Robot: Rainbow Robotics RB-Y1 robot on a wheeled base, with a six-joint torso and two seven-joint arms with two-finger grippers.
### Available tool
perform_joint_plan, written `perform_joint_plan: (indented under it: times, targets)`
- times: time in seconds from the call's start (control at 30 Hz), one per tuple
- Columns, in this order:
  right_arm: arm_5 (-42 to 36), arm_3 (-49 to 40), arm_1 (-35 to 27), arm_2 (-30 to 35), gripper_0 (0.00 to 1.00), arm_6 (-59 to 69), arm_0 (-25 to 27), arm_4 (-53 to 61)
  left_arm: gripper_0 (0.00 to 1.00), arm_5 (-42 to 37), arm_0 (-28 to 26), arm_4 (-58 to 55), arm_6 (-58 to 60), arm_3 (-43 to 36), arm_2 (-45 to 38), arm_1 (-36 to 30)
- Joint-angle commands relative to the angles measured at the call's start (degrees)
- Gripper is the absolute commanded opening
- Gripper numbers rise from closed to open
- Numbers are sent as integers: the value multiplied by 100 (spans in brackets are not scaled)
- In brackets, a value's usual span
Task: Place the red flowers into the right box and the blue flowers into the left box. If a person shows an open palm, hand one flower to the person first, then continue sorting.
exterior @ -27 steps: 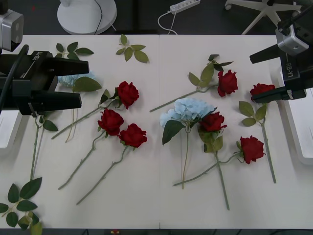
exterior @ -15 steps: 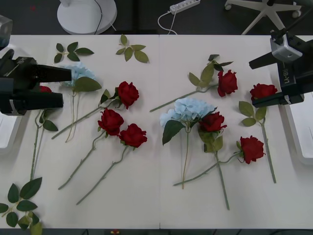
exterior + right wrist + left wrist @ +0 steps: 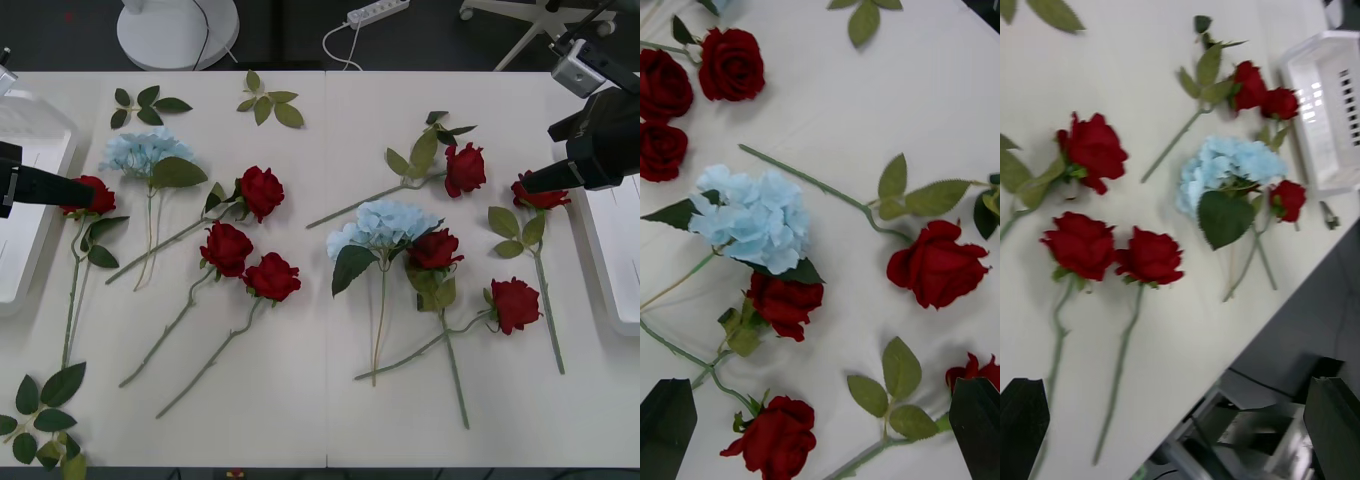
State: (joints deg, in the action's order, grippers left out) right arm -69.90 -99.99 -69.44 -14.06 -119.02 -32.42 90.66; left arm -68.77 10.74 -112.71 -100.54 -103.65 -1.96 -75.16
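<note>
Left tool (image 3: 45,187): fingers apart, hovering at counter (image 3: 320,420) left edge.
Right tool (image 3: 560,150): fingers apart, over right side.
Red flowers (image 3: 262,191): scattered on counter.
Blue flowers (image 3: 385,225): on counter, unboxed.

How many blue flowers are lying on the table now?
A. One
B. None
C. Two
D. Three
C: two blue flowers lie on the table, one pale blue cluster near the left side and the other near the middle, both outside the boxes.

matt, cloth-like red flowers (image 3: 262,190) on a smooth white table (image 3: 320,420); right box (image 3: 1330,105) seemingly plastic.
</note>
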Motion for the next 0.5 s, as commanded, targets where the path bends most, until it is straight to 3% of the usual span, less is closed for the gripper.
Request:
perform_joint_plan:
  times: [0.03, 0.23, 0.5]
  targets:
    - [-235, 331, 414, 0, 100, 1003, -256, -427, 100, -66, -72, 970, 1431, 29, -94, -192]
    - [-507, 709, 748, -114, 100, 1750, -265, -1095, 100, -250, -72, 2095, 2302, 29, -32, -166]
    - [-252, 1245, 897, -703, 100, 2436, -467, -1341, 100, -391, -45, 3326, 3198, -15, 29, -25]
